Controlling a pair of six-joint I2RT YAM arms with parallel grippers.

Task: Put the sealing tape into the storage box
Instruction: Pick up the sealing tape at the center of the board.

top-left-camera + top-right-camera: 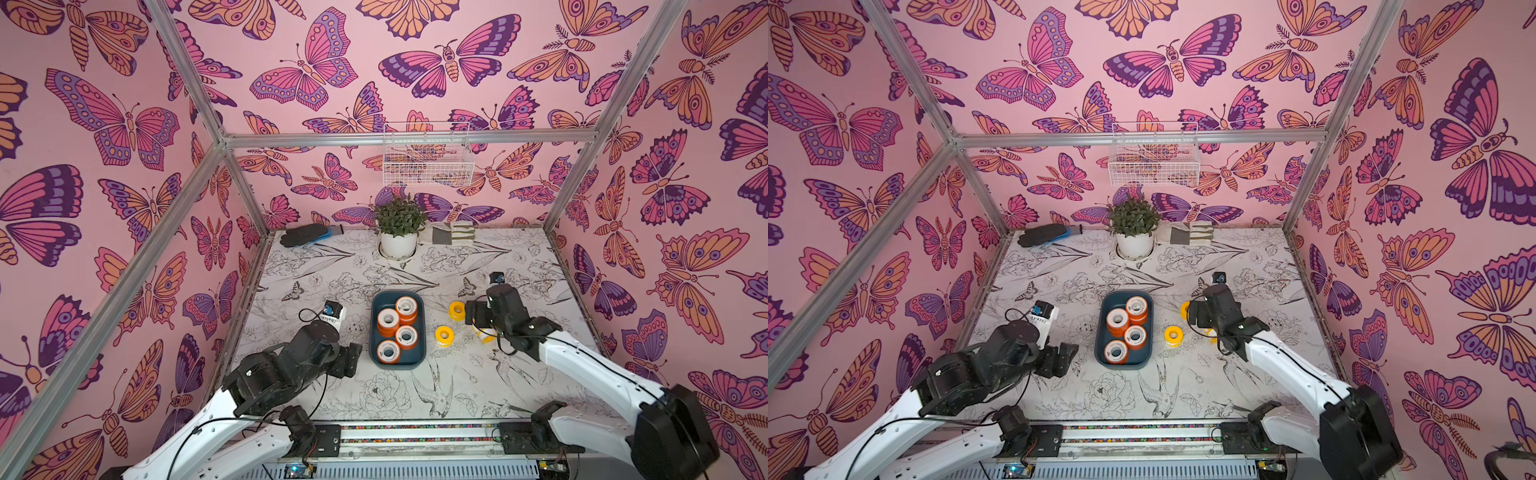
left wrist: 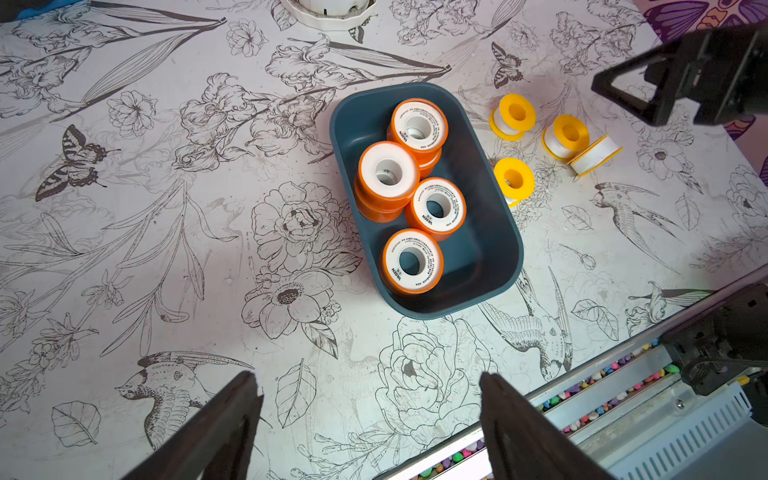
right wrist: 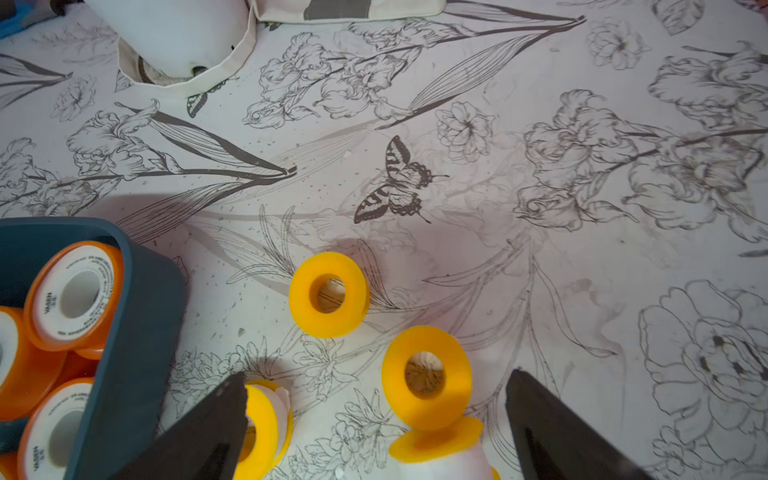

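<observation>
- Orange-flanged sealing tape (image 2: 453, 208) lies in the storage box (image 2: 490, 232): four spools on top, with more underneath.
- Four yellow spools (image 3: 399, 374) sit on the tabletop (image 3: 540, 257) beside the box, on my right claw's side.
- My right claw (image 3: 378, 380) hangs over them, spread wide apart, with nothing held between its fingers.
- My left claw (image 2: 365, 376) is spread too, gripping nothing, over the tabletop near the box.

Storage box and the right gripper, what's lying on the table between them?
Two yellow tape spools, lying flat and apart from each other, seen in both top views.
</observation>
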